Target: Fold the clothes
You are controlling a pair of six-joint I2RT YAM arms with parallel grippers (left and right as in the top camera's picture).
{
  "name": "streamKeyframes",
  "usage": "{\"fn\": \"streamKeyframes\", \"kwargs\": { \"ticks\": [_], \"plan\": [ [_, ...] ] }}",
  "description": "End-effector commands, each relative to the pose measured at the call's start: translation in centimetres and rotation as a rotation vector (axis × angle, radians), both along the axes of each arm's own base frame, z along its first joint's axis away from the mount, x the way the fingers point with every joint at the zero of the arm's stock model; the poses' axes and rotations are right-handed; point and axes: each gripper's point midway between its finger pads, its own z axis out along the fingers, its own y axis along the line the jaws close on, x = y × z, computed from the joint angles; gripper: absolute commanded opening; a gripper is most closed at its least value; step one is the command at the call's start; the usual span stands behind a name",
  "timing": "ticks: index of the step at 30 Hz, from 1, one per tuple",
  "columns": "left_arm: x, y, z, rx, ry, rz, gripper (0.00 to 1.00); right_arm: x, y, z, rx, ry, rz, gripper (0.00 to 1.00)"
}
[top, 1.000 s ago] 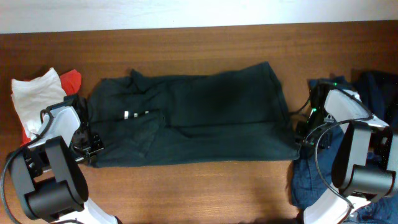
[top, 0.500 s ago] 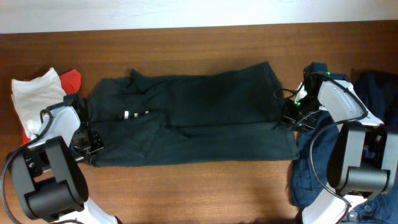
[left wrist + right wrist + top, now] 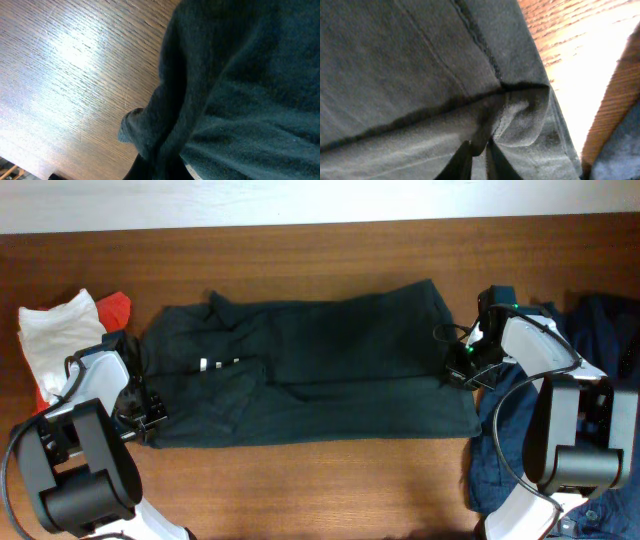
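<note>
A dark green garment [image 3: 310, 370] lies spread flat across the middle of the wooden table. My left gripper [image 3: 140, 418] is shut on its lower left corner; the left wrist view shows the cloth [image 3: 235, 90] bunched between my fingers [image 3: 159, 167]. My right gripper [image 3: 462, 370] is closing on a fold of the garment's right edge, partway up that edge. The right wrist view shows the fold between my still-parted fingers [image 3: 479, 155].
A white cloth [image 3: 55, 330] over a red one [image 3: 115, 308] lies at the far left. A pile of blue clothes [image 3: 600, 330] lies at the far right, reaching down to the front edge [image 3: 490, 470]. Bare wood [image 3: 320, 480] runs along the front.
My right gripper has moved up and left along the garment's right edge, from the lower right corner to mid-edge. The left gripper has not moved.
</note>
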Motion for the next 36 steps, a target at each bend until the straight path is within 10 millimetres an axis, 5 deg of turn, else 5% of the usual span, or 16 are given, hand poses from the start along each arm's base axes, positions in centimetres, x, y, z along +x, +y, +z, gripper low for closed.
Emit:
{"fn": "streamKeyframes", "kwargs": {
  "ticks": [1, 4, 8, 11, 13, 17, 19, 21, 23, 27, 30, 32, 36],
  "plan": [
    [-0.1, 0.0, 0.0, -0.003, -0.009, 0.016, 0.01, 0.0, 0.2, -0.2, 0.008, 0.0, 0.0, 0.04],
    [0.0, 0.0, 0.0, -0.003, -0.009, 0.016, 0.02, 1.3, 0.0, 0.2, 0.004, -0.047, -0.002, 0.04],
    [0.0, 0.0, 0.0, -0.003, -0.009, 0.016, 0.01, 5.7, -1.6, 1.9, -0.015, -0.21, -0.047, 0.07],
    [0.0, 0.0, 0.0, -0.003, -0.009, 0.016, 0.01, 6.3, -2.6, 2.0, -0.036, -0.233, -0.069, 0.14],
    [0.0, 0.0, 0.0, -0.003, -0.009, 0.016, 0.01, 6.0, -2.8, 1.9, -0.048, -0.222, -0.07, 0.25],
    [0.5, -0.8, 0.1, -0.051, -0.03, 0.026, 0.02, 4.0, -2.4, 2.1, -0.035, -0.134, -0.039, 0.18],
    [1.9, -0.6, 2.3, -0.051, -0.077, 0.027, 0.04, 1.3, -2.3, 1.8, -0.043, -0.034, 0.029, 0.17],
    [3.4, -0.8, 5.2, -0.067, -0.155, 0.03, 0.31, -0.7, -2.8, 1.1, -0.079, 0.038, 0.038, 0.16],
    [4.4, -1.8, 7.0, -0.122, -0.225, 0.035, 0.38, -1.6, -2.7, 0.4, -0.074, 0.065, 0.043, 0.16],
    [6.9, -7.2, 8.4, -0.3, -0.33, -0.165, 0.39, -3.6, -2.4, -1.4, -0.066, 0.11, 0.044, 0.16],
    [9.5, -14.3, 8.7, -0.372, -0.384, -0.551, 0.42, -4.3, -2.3, -2.0, -0.063, 0.125, 0.049, 0.16],
    [10.5, -19.5, 9.0, -0.387, -0.417, -0.825, 0.53, -4.3, -2.3, -2.0, -0.063, 0.125, 0.053, 0.17],
    [10.5, -28.0, 9.1, -0.408, -0.463, -1.188, 0.66, -4.3, -2.3, -2.0, -0.063, 0.125, 0.053, 0.17]
  ]
}}
